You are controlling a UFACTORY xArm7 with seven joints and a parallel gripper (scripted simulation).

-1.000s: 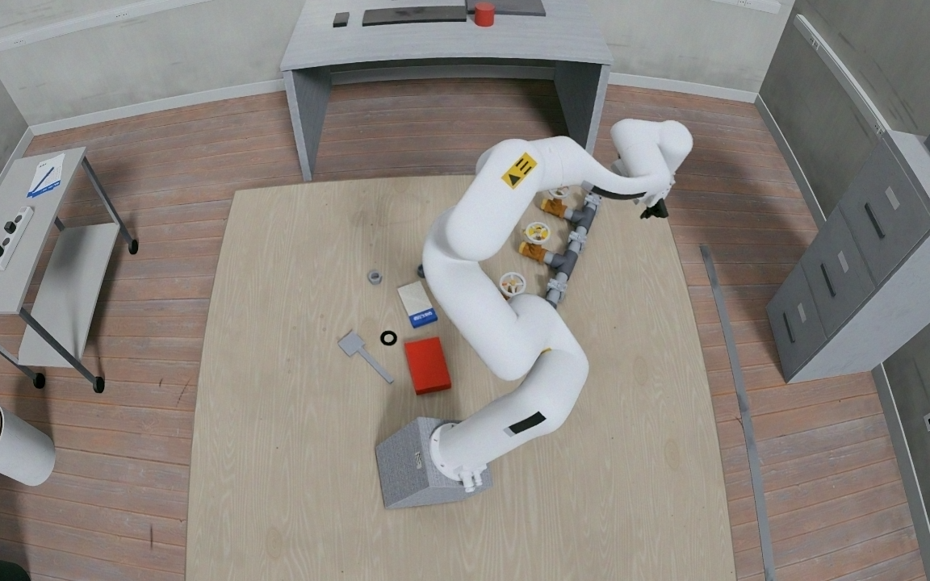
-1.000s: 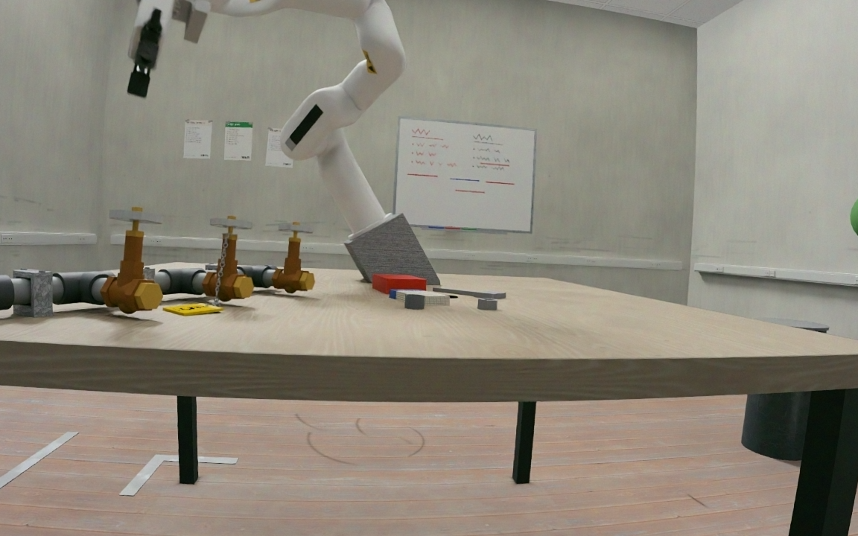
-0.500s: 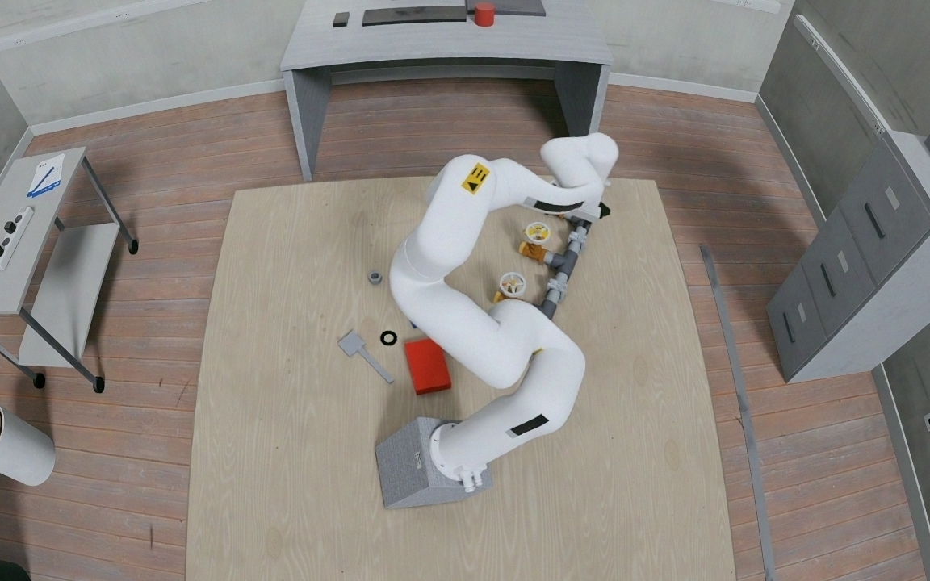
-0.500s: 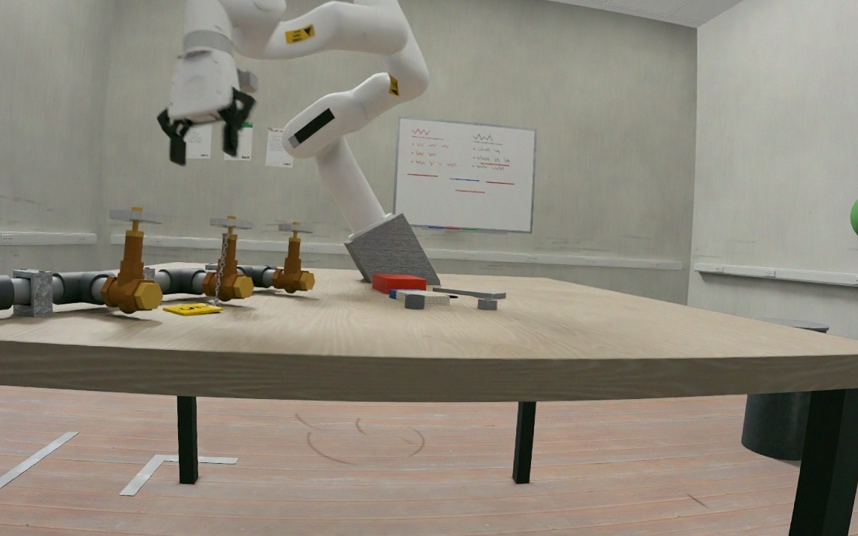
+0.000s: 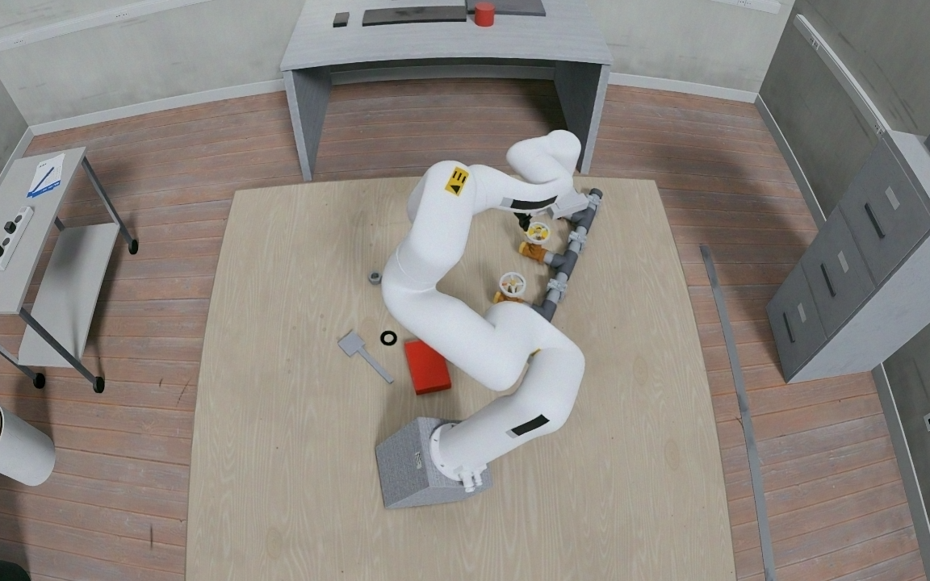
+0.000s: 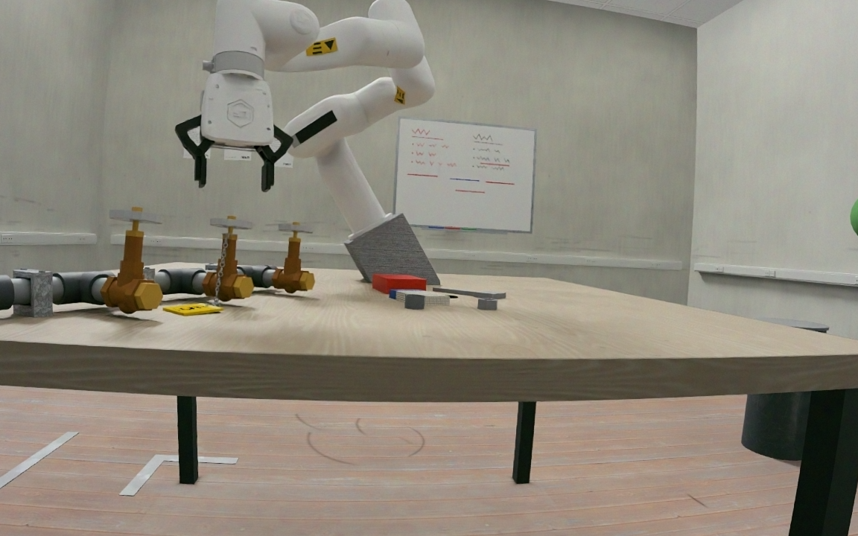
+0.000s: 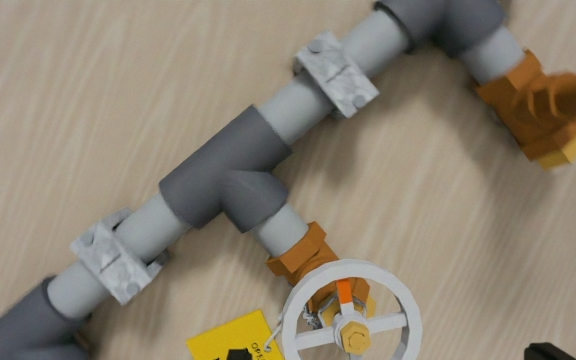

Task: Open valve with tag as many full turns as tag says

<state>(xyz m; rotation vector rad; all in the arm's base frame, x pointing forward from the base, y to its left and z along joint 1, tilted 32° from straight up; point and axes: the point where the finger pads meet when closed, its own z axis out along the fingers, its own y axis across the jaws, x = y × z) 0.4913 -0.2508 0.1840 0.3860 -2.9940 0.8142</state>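
Observation:
A grey pipe (image 5: 571, 248) (image 6: 79, 286) (image 7: 228, 175) lies on the table's right back part and carries three brass valves with white handwheels. The middle valve (image 5: 537, 232) (image 6: 231, 223) (image 7: 352, 315) has a chain (image 6: 220, 266) running to a yellow tag (image 6: 192, 308) (image 7: 235, 340) lying flat on the table; its number is cut off in the wrist view. My gripper (image 6: 232, 181) (image 5: 526, 216) is open and empty. It points down and hangs clearly above the middle valve's handwheel. The near valve (image 5: 511, 282) (image 6: 294, 229) and the far valve (image 6: 133, 217) stand either side; in the top view the far one is hidden by my wrist.
A red block (image 5: 426, 366) (image 6: 398, 281), a flat grey tool (image 5: 363, 353), a black ring (image 5: 386, 333) and a grey nut (image 5: 374, 275) lie left of the arm. A blue-and-white box (image 6: 425, 298) lies by the red block. The robot base (image 5: 410, 462) stands at the table's front.

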